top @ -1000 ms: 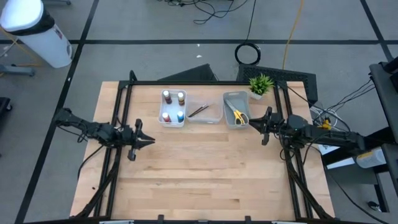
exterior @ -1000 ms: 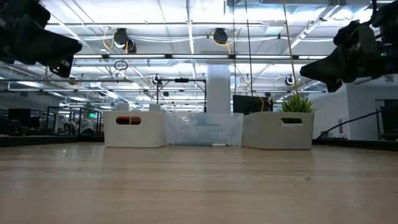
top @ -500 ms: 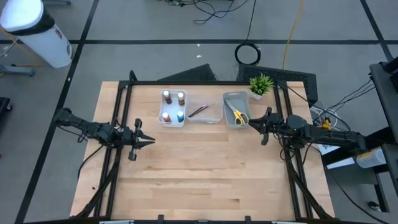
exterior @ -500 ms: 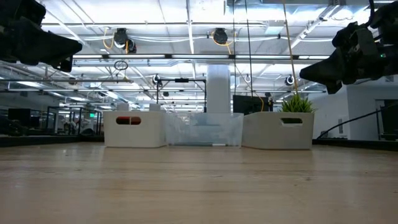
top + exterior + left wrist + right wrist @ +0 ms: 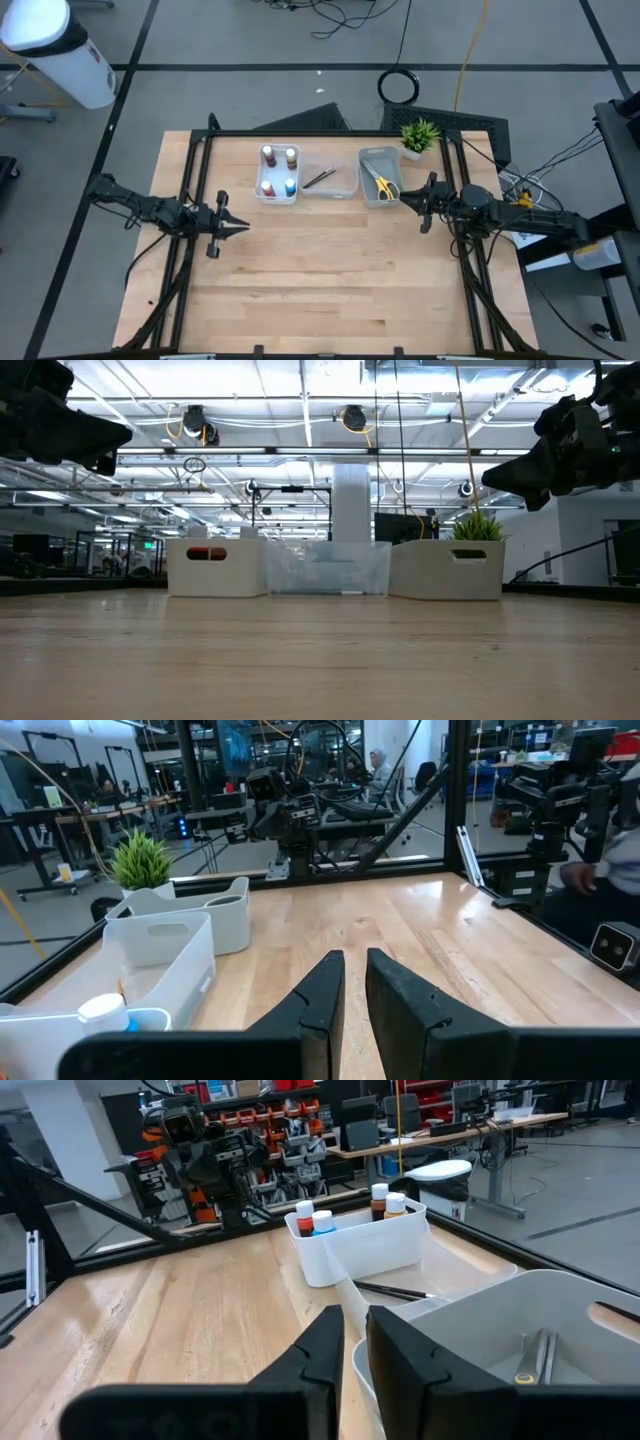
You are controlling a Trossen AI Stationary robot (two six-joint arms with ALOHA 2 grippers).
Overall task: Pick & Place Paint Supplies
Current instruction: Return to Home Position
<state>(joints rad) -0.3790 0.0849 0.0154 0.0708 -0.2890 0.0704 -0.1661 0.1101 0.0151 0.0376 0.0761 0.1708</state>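
Nothing moved since the earlier frames. Left claw hung over worktop, clenched to a thin gap, empty; bottles stood in white tray near it, farther back. Right claw, likewise clenched and empty, hung just beside grey tray holding scissors; brushes lay in clear tray just beyond.

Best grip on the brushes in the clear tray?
Mid-shaft, coming straight down. The brushes lie flat and diagonal on the floor of the clear tray, with walls all round, so a side approach is likely blocked. Close across the shafts, not along them.
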